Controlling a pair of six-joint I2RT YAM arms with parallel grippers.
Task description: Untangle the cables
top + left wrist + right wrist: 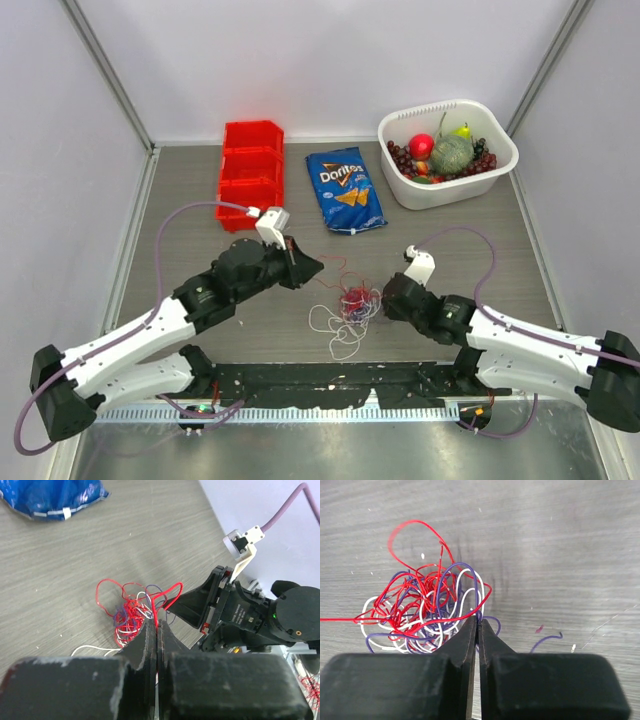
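The grey wood-grain table (430,250) takes up most of the space, with the left arm (150,335) and the right arm (520,340) both reaching in towards its middle. At the back right stands a white basket (500,150) of fruit, at the back left a row of red bins (250,175), and between them a blue Doritos bag (345,190) lies flat. The cables (350,305) sit between the two arms in a loose knot of red, white and purple-blue loops, with white loops trailing out on the near side. The left gripper (157,626) has its fingers pressed together, and a red strand runs taut from the knot to their tip. The right gripper (479,625) is likewise pinched closed at the tangle's edge, seemingly on a purple strand, though its tips hide the contact itself.
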